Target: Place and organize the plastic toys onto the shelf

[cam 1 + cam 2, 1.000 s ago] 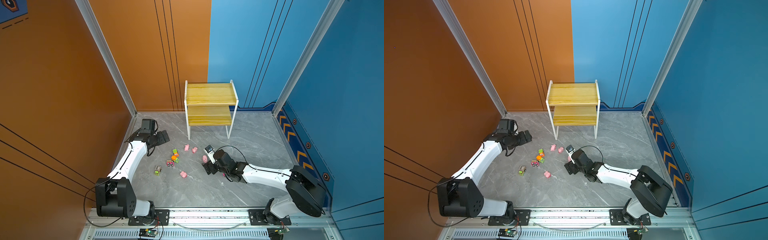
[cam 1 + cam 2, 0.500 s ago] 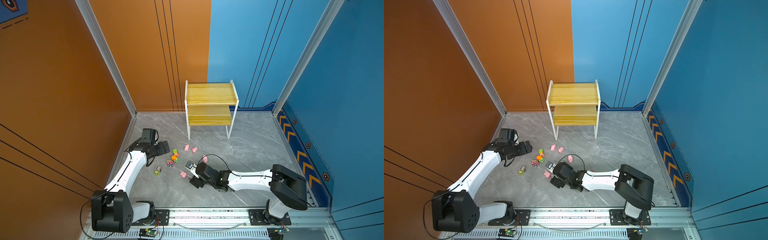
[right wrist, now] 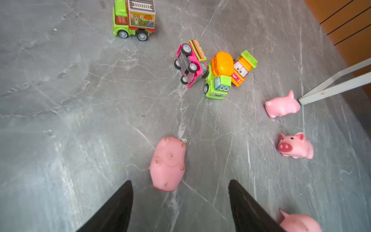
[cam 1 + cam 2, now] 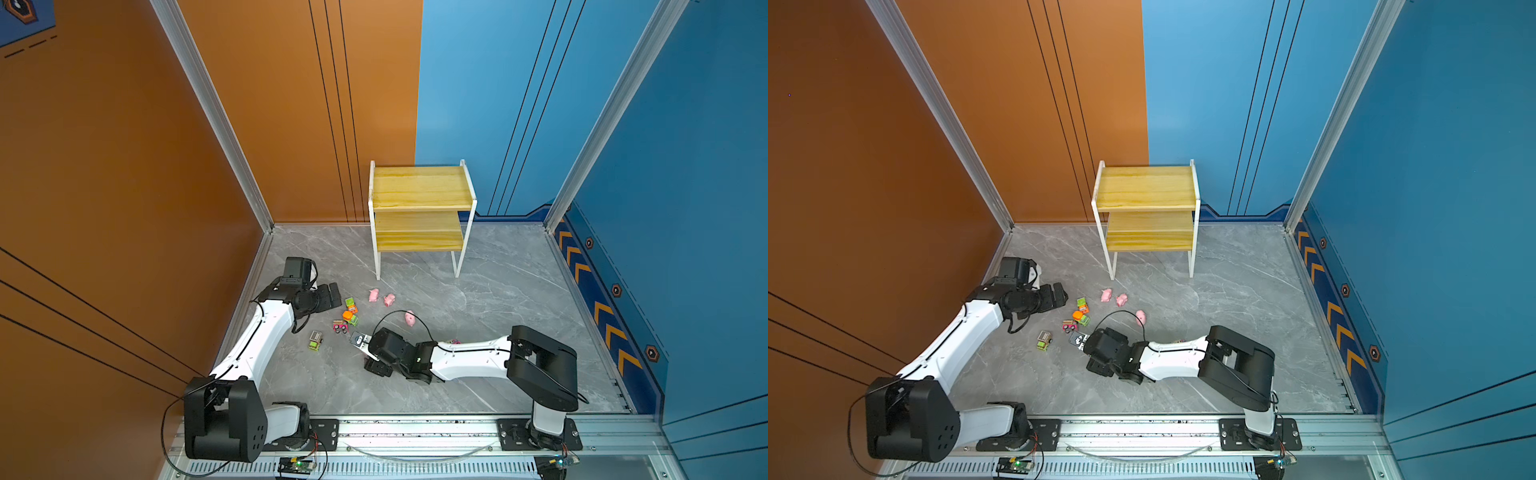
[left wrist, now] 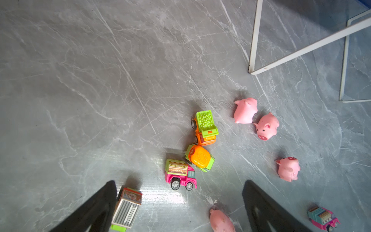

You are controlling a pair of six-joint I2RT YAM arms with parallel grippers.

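Standing open and empty, the right gripper (image 3: 180, 181) has the belly-up pig (image 3: 168, 163) on the floor (image 3: 80, 104) just ahead, long axis pointing straight away; the left gripper (image 4: 332, 292), also open, is farther.

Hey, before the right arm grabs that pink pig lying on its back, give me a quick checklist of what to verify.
1. Right gripper jaws apart: ok.
2. Upturned pig lined up between its fingers: ok, slightly off-centre.
3. Nothing else between the fingers: ok.
4. Second pig clear of a finger's outer side: cannot tell.
5. Shelf boards bare: ok.
6. Left gripper open and clear of the pick: ok.
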